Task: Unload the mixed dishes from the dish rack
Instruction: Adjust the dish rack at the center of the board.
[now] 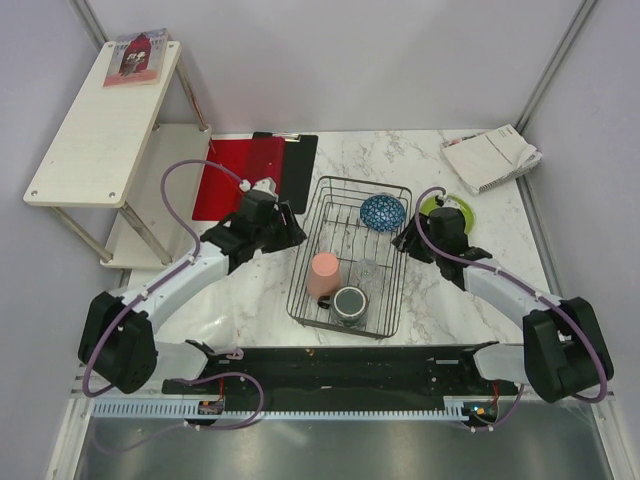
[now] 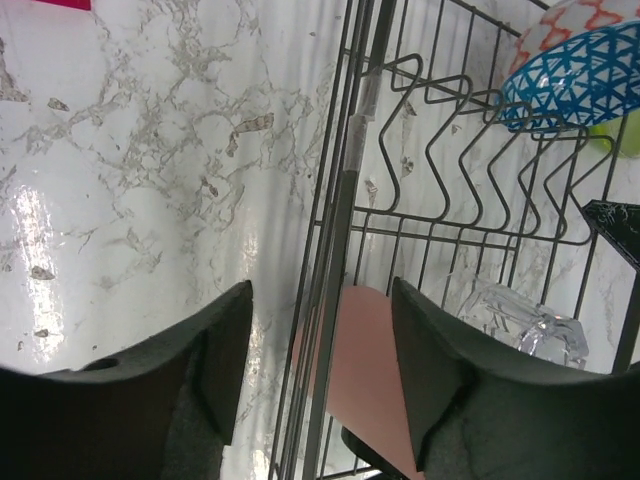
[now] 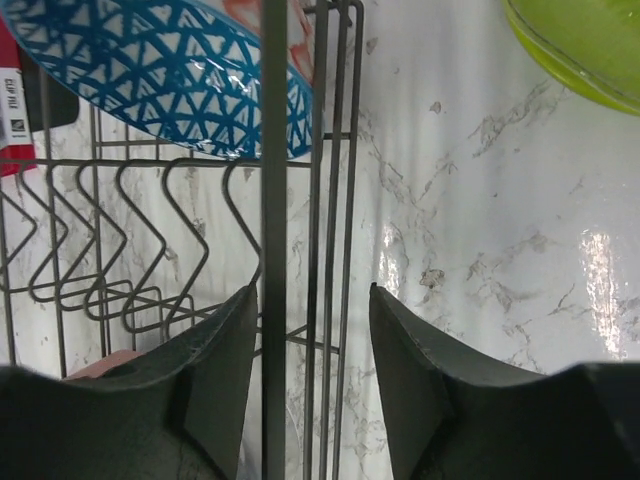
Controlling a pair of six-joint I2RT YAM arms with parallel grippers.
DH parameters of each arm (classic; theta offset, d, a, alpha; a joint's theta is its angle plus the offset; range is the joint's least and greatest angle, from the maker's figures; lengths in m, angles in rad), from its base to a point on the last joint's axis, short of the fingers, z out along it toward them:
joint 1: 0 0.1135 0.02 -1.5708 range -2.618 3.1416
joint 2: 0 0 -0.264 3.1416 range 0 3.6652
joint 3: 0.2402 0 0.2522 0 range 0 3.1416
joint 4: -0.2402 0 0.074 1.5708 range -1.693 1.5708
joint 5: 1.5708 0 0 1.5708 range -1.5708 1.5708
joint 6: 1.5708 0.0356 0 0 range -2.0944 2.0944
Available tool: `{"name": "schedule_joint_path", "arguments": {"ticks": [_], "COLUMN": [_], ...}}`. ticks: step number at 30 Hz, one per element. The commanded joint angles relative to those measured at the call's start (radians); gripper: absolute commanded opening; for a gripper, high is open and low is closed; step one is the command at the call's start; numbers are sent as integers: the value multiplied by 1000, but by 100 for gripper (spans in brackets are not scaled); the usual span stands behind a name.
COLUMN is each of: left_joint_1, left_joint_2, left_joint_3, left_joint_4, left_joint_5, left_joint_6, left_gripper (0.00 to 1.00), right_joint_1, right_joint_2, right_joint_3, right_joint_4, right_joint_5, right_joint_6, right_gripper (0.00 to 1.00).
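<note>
Straddling the dish rack's (image 1: 340, 215) side walls, left gripper (image 2: 320, 300) and right gripper (image 3: 313, 300) gape empty. Lime-green plate (image 3: 590, 40) apparently sits outside, right; blue patterned bowl (image 1: 383, 211), pink cup (image 1: 323, 275), glass (image 1: 368, 270) and mug (image 1: 350, 302) remain racked.

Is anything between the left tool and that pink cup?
Yes. The rack has its wire side wall between the open jaws of the left tool, and the cup sits just inside, behind those wires.

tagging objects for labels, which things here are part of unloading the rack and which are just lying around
Job: dish rack, blue patterned bowl, salmon-pink cup, dark grey mug, clear glass, lime-green plate.
Lying about: red clipboard, paper booklet, wooden shelf, book.
</note>
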Motion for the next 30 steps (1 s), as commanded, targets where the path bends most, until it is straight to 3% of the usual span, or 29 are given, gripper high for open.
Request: {"name": "schedule_joint_path", "arguments": {"ticks": [1,3,4,5,6,7,9,12,14,30], "left_joint_1": [-1,-1,-1,-1,-1,-1,-1,-1,-1,0], "left_joint_2": [85,101,104,107,110,116,119,113,100,-39], "left_joint_3": [64,59,58,56,56,59,62,56,51,44], "left_joint_4": [-10,-13,-10,-8,-10,-8,-10,-11,-13,-146], "left_joint_5": [3,12,15,15,14,15,17,20,15,-121], "left_joint_6": [27,21,21,19,21,22,24,18,12,15], "left_gripper": [58,52,41,37,32,15,2,2,2,2], "right_joint_1": [3,6,9,9,9,13,15,21,24,173], "right_joint_2": [55,66,66,66,68,71,82,105,126,298], "right_joint_3": [41,41,41,45,48,51,67,88,111,278], "right_joint_4": [31,35,37,37,37,37,37,37,37,23], "right_joint_5": [-14,-8,3,7,9,9,9,43,56,118], "right_joint_6": [-22,-21,-21,-22,-22,-24,-27,-18,-8,22], "right_gripper": [52,39,33,25,22,20,16,10,1,0]}}
